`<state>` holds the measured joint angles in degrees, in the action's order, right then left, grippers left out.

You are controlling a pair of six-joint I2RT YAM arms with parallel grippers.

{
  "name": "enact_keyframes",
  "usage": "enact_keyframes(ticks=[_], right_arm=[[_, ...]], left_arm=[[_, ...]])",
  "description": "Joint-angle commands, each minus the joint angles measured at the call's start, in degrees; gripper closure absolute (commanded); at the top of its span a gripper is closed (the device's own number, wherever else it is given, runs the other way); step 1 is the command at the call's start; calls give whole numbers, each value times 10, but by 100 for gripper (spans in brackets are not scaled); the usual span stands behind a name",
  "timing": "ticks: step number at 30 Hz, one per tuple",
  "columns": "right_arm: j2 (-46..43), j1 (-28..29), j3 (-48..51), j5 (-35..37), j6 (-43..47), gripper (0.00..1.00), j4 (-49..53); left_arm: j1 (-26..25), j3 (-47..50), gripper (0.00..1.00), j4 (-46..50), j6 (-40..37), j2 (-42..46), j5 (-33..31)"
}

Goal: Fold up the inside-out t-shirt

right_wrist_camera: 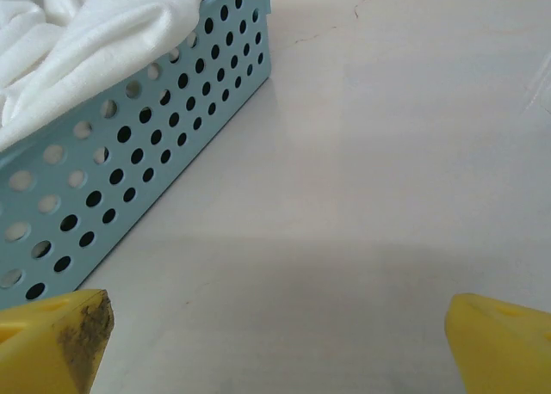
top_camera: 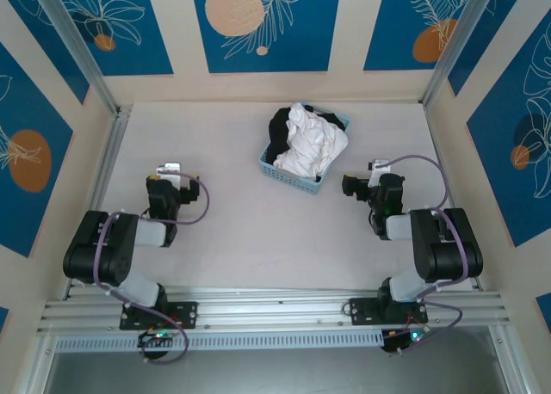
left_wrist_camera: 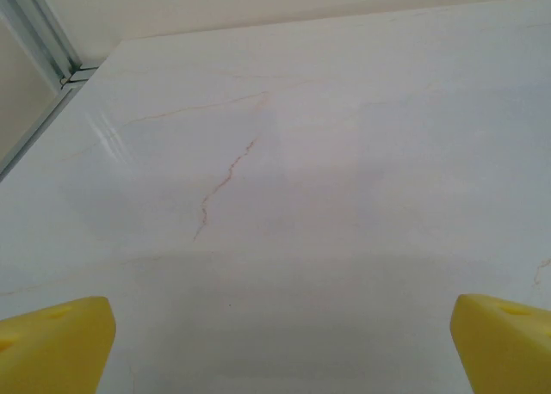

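The inside-out t-shirt (top_camera: 315, 144) is a crumpled white heap in a light-blue perforated basket (top_camera: 289, 176) at the back middle of the table, lying over a black garment (top_camera: 280, 132). In the right wrist view the t-shirt (right_wrist_camera: 95, 33) bulges over the basket wall (right_wrist_camera: 129, 153) at upper left. My right gripper (top_camera: 355, 186) sits just right of the basket, open, with nothing between its yellow fingertips (right_wrist_camera: 504, 342). My left gripper (top_camera: 168, 172) rests well left of the basket, open over bare table, yellow fingertips (left_wrist_camera: 52, 347) wide apart.
The pale marbled tabletop (top_camera: 241, 222) is walled on three sides by panels with blue prints. An aluminium rail (top_camera: 275, 306) runs along the near edge under both arm bases. A metal frame post (left_wrist_camera: 43, 33) stands at the table's left edge.
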<state>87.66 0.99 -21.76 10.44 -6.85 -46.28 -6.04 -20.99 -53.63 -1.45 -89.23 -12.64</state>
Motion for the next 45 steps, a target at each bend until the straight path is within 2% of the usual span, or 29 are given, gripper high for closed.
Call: enact_keyframes(ticks=[1, 28, 30, 33, 35, 37, 39, 40, 41, 43, 45], right_arm=[[-4, -4, -14, -8, 0, 1, -14], [-6, -2, -11, -5, 1, 1, -19], [-24, 4, -16, 16, 0, 1, 5], [-109, 7, -44, 63, -19, 1, 128], [-176, -7, -69, 109, -93, 1, 234], [-237, -40, -101, 83, -166, 1, 347], [-271, -51, -126, 32, -177, 1, 404], [-281, -41, -137, -2, -165, 5, 418], [-284, -22, -148, -24, -149, 8, 428], [-262, 51, -189, -16, -103, 8, 471], [-210, 115, -247, -1, -66, 8, 520]], left_arm=[[8, 6, 0, -19, 8, -1, -5], [8, 10, 0, -24, 9, 4, -4], [8, 4, 0, 13, 10, 33, -7], [8, -33, 0, 153, 16, 126, -27], [9, -69, 0, 256, 75, 183, -43], [9, -96, 0, 318, 104, 222, 33], [8, -113, 0, 343, 149, 239, 123], [7, -121, 0, 350, 178, 243, 170], [4, -128, 0, 351, 204, 242, 205], [-15, -140, 0, 337, 245, 231, 270], [-45, -156, 0, 342, 254, 215, 289]])
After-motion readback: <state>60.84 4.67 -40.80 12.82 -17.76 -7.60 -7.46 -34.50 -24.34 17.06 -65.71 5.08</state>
